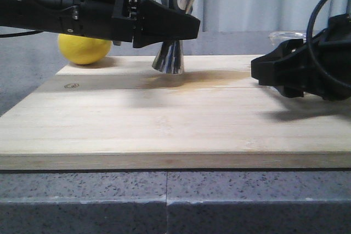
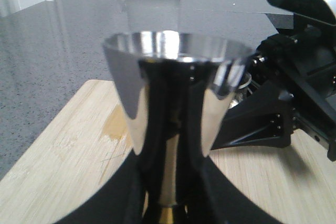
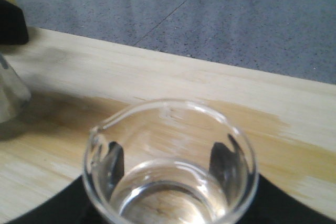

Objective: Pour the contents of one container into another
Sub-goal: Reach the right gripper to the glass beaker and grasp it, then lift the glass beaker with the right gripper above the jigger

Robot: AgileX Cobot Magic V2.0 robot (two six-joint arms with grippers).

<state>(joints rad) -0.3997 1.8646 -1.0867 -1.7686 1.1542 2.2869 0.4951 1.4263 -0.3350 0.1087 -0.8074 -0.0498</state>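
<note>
Shiny steel hourglass-shaped jigger [image 2: 173, 108] stands on the pale wooden board [image 1: 164, 130], your left claw [image 1: 184, 26] closed around its waist. Your right claw [image 1: 263, 72] clasps the small clear glass beaker [image 3: 170, 163] nearby. Raise the beaker's lip above the jigger's rim, then tilt slowly.

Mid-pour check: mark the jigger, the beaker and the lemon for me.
jigger [image 2: 176, 77], left wrist view, on the upper cone's shiny wall just below the rim.
beaker [image 3: 170, 111], right wrist view, on the far side of the clear glass rim.
lemon [image 1: 82, 49], front view, on its yellow skin below the left arm.
</note>
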